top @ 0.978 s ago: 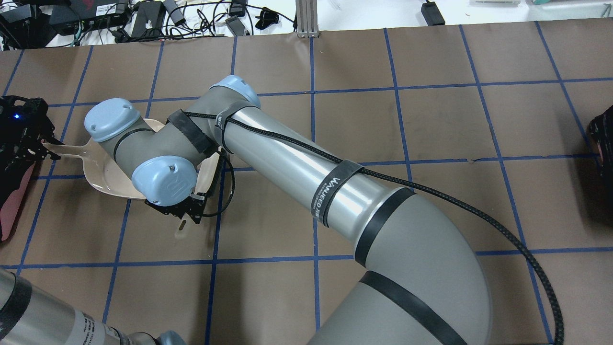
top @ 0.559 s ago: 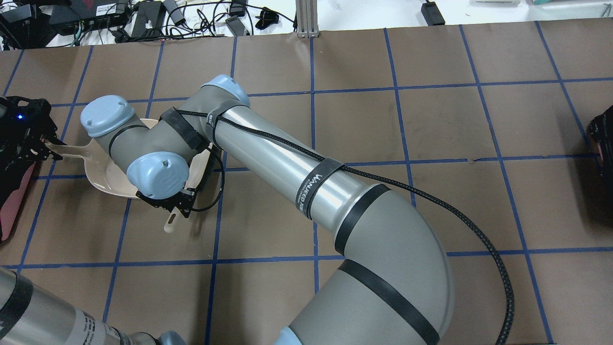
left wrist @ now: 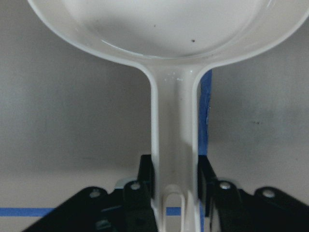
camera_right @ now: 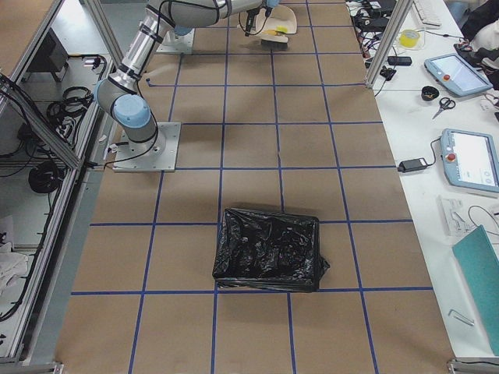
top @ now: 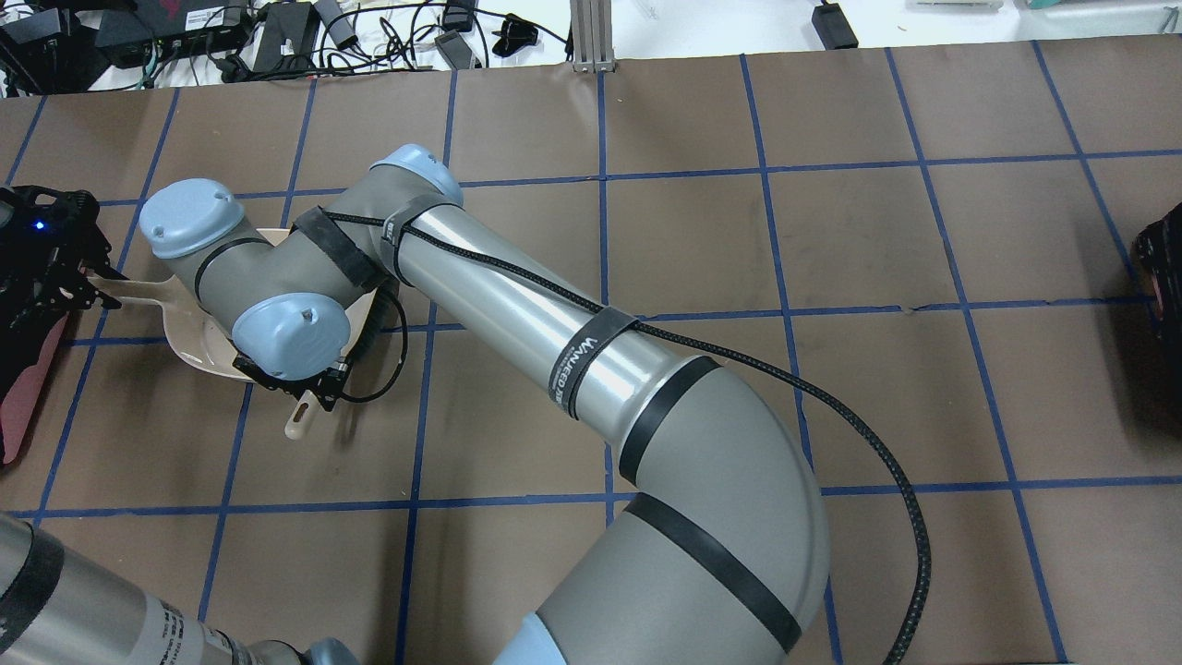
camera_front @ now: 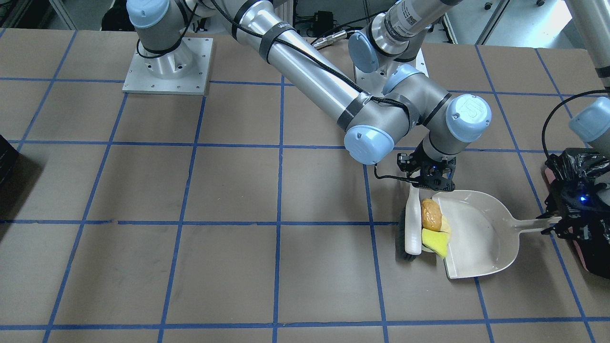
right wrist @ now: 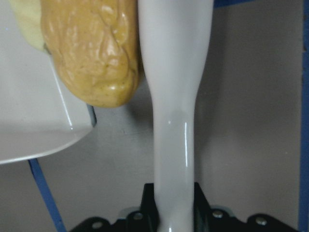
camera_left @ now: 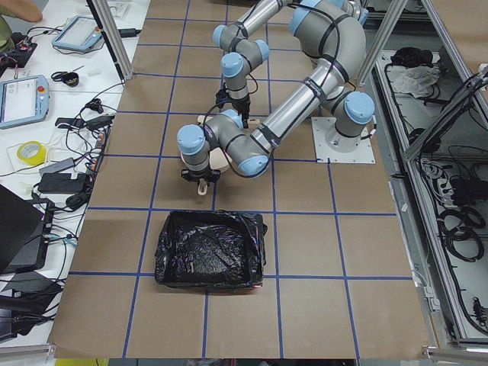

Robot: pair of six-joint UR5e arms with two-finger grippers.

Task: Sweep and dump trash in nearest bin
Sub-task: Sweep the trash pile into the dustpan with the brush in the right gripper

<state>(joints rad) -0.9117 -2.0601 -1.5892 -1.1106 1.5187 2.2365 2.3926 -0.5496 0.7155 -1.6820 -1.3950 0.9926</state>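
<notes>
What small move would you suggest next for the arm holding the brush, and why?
Probably nudge the white-handled brush sideways toward the white plastic dustpan: the orange-brown lump and yellow-green wedge sit only at its lip, with the bowl behind them bare.

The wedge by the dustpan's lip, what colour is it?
The wedge is yellow-green, clearest in the exterior front-facing view.

Two arms (top: 517, 305), two bins (camera_left: 210, 248), one dustpan (camera_front: 481, 228), one brush (camera_front: 412, 228), three trash pieces (camera_front: 431, 214).
</notes>
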